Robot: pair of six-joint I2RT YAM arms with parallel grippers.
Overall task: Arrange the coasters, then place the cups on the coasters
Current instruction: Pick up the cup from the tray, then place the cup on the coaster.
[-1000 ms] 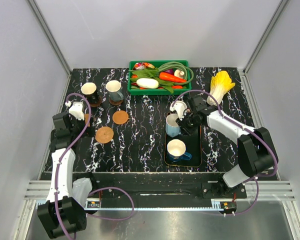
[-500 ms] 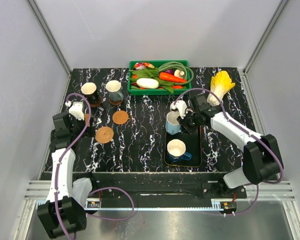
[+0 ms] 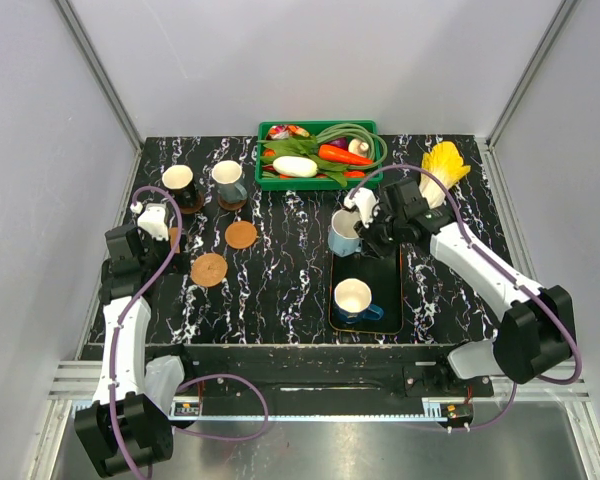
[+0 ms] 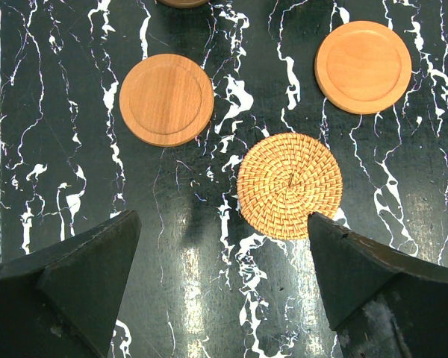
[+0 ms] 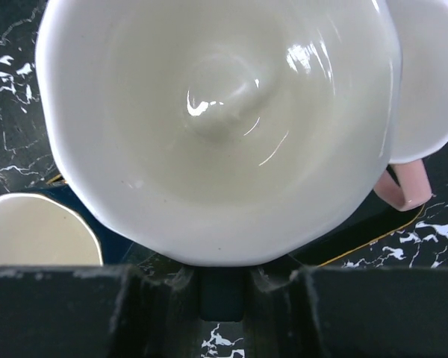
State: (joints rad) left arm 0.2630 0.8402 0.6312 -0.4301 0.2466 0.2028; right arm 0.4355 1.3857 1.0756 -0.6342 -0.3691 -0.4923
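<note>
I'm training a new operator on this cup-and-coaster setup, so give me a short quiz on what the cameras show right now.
1. True or false: the left gripper is shut on a coaster.
2. What does the right gripper hold? A: a coaster. B: a blue cup. C: nothing.
3. How many cups already stand on coasters?

Key:
1. False. Its jaws stand wide open above the table.
2. B. The cup is gripped by its rim.
3. Two, at the far left: the dark cup and the teal cup.
</note>
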